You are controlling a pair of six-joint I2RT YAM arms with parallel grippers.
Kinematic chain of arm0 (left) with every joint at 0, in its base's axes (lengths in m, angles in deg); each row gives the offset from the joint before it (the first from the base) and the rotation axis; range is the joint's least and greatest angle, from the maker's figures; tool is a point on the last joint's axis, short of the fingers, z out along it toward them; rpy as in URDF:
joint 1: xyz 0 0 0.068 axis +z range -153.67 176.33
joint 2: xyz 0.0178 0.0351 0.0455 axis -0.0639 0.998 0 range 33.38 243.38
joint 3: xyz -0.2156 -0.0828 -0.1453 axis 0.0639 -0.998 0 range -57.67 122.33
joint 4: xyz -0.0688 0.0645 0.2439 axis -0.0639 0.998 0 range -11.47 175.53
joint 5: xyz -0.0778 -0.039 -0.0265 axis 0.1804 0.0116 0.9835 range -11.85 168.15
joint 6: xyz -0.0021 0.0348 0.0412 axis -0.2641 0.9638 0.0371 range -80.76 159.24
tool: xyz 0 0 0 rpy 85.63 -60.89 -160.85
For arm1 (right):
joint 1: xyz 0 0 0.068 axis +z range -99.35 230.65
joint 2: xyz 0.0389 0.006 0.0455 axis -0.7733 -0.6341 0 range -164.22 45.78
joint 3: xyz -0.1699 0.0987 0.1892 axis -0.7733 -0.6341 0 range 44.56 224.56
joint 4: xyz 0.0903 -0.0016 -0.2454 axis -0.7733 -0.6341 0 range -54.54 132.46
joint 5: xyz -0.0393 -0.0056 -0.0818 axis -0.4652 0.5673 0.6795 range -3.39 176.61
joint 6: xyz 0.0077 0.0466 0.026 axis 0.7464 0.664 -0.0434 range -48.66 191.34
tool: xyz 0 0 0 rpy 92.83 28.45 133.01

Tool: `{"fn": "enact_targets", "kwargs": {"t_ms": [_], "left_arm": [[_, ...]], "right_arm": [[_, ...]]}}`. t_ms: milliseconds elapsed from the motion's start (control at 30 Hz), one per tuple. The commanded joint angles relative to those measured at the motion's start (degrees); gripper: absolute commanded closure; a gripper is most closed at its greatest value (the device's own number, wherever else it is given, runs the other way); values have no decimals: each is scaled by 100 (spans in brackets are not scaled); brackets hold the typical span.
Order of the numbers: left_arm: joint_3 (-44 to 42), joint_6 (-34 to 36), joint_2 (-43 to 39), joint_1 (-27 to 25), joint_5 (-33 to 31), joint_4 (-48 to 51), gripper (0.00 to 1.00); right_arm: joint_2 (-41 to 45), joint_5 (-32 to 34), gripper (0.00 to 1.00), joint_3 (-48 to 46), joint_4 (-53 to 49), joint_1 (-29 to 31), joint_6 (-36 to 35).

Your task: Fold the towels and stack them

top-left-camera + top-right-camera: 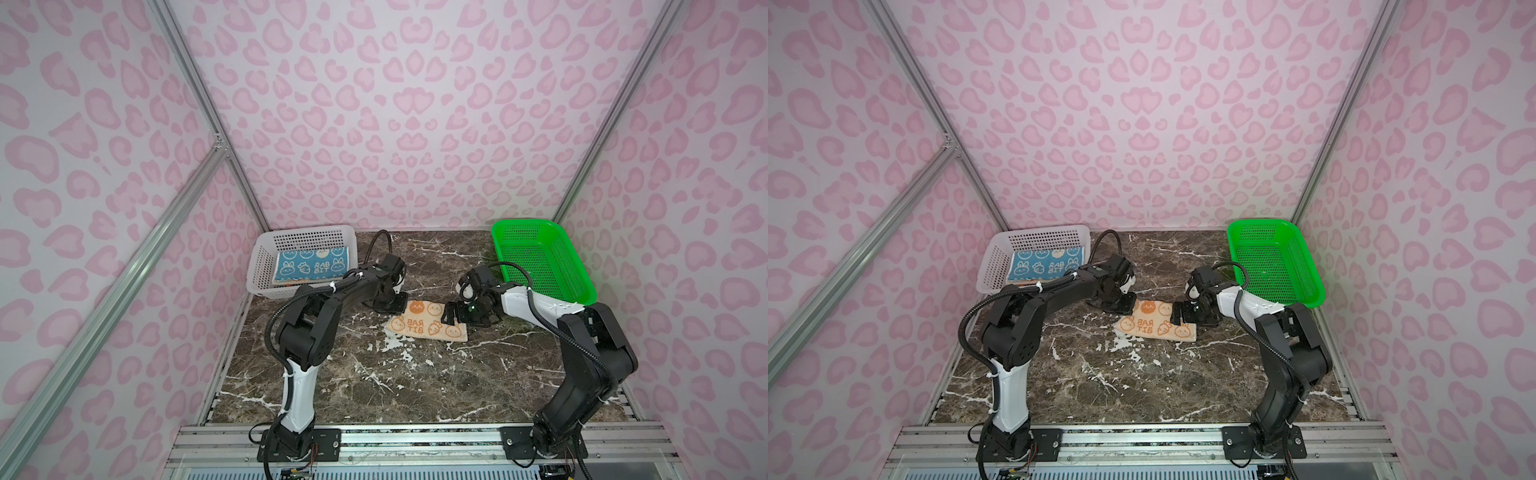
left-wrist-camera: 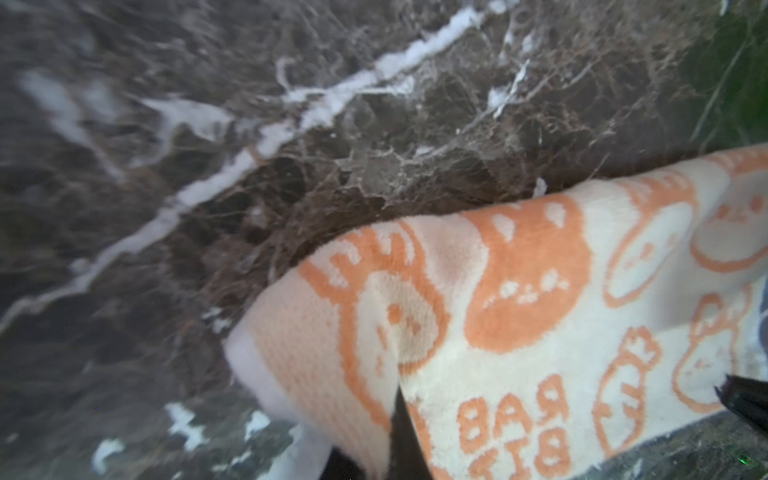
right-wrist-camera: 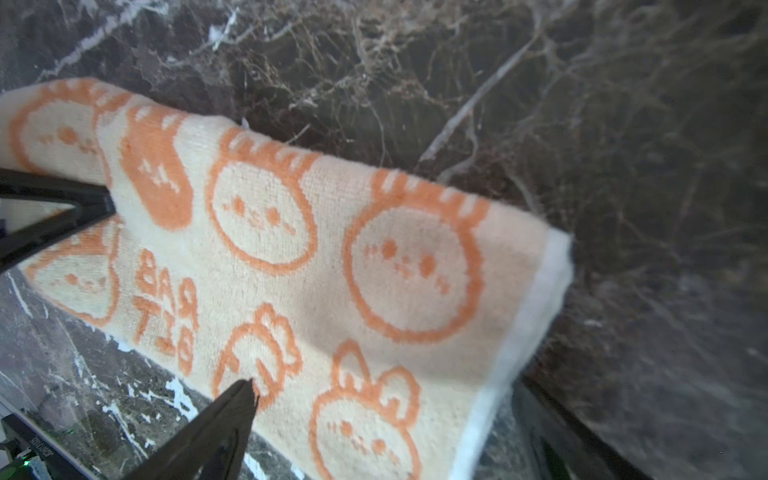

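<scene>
— What's being worked on?
— Middle of the dark marble tabletop, between the white perforated plastic basket far left, holding a teal bunny towel, and the green perforated basket far right. The cream terry towel with orange rabbits lies folded in a strip.
— The arms?
— The left gripper is clamped on its left end; the right gripper straddles the right end, fingers apart.
— Handling?
— Light and limp, I'd guess; it'll sag, so pinch both ends' hems.

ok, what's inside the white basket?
A folded blue rabbit towel lies in the white basket; an orange edge peeks out beneath it. Whatever else lies under is covered.
</scene>
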Motion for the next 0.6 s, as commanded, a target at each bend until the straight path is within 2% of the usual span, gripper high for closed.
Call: {"fn": "enact_targets", "kwargs": {"t_ms": [0,267,567], "left_arm": [[256,157,-203,69,-388,614,96],[901,402,-407,395,-1068,1361,96],[2100,796,-347,863,-2052,1815,96]], "right_arm": [[111,62,2,60,-238,6,-50],[239,-88,2,248,-93,121,-28],[46,-79,2,1397,20,584,-61]]}}
